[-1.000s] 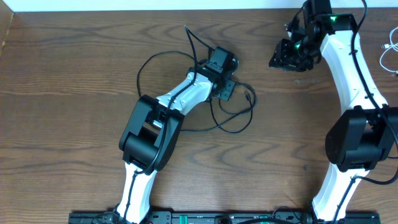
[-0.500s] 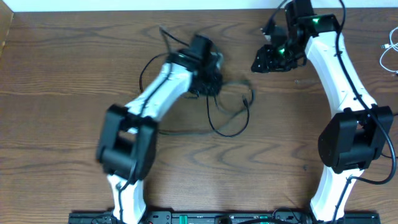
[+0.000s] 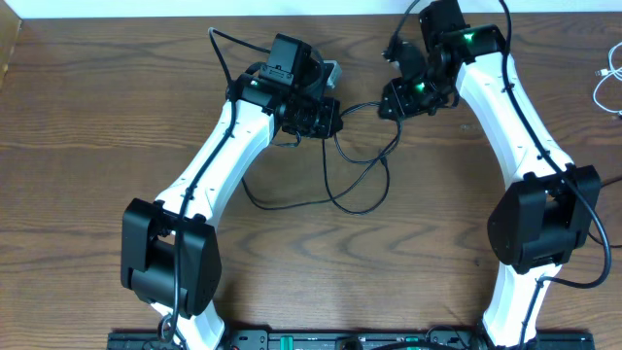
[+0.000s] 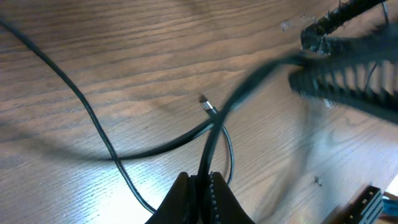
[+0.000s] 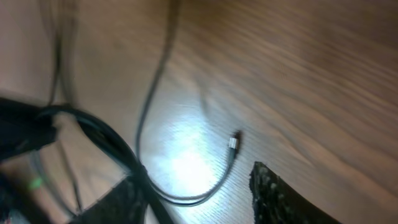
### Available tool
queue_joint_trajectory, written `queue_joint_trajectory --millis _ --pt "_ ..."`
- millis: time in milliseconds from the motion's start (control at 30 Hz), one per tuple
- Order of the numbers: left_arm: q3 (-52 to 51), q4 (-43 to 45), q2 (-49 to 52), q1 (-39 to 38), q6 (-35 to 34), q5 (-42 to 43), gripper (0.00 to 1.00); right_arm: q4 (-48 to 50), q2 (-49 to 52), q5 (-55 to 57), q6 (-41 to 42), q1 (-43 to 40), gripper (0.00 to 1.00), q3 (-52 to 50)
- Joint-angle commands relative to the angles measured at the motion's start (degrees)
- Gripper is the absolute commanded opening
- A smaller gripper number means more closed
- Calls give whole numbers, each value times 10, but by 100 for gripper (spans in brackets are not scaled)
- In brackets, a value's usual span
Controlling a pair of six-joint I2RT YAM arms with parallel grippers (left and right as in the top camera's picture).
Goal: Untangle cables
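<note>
A thin black cable [image 3: 356, 210] lies in loose loops on the wooden table between the two arms. My left gripper [image 3: 321, 122] is at the back centre, shut on a strand of it. The left wrist view shows that strand [image 4: 214, 134] pinched in the left gripper [image 4: 200, 182], with a small metal plug end [image 4: 207, 106] just beyond. My right gripper [image 3: 394, 100] hovers close to the right, open. In the right wrist view a curve of the cable [image 5: 152, 93] and its plug [image 5: 232, 142] lie on the table in the right gripper's [image 5: 196, 194] gap. A white cable [image 3: 597, 95] lies apart at the far right edge.
The table's back edge [image 3: 194, 17] runs just behind both grippers. The two grippers are close together, and the right one shows blurred in the left wrist view [image 4: 348, 78]. Thick black arm wires arch over both arms.
My left arm has swung left and toward the back, dragging the black cable with it. My right arm has moved left and nearer to the cable's plug end.
</note>
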Motion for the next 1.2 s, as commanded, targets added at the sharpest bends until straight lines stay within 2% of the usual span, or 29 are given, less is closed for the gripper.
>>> queue_joint_trajectory --millis 0,133,233,300,367,433,567,867,1000,1167 --pt "2 -2 -27 2 -5 18 7 -3 -5 160 133 -8 40 -5" --pt "2 -1 -76 9 -12 18 7 0 -4 173 157 -21 37 -17" --pt "2 -2 -111 23 -12 18 8 12 -6 59 89 -24 33 -20" --pt "2 -2 -115 28 -14 18 8 14 -14 -38 25 -24 38 -13" --pt "2 -4 -113 31 -18 17 8 14 -28 -84 6 -25 42 -6" --pt "2 -4 -110 31 -18 16 7 19 -49 -89 6 -28 46 -1" --pt "2 -4 -110 31 -19 11 8 30 -90 -86 6 -32 59 0" --pt "2 -4 -110 31 -20 11 7 34 -99 -92 -11 -30 64 -1" --pt "2 -6 -110 31 -20 11 7 46 -100 -17 64 -40 67 0" --pt "2 -7 -110 31 -20 11 7 52 -103 -19 98 -49 69 0"
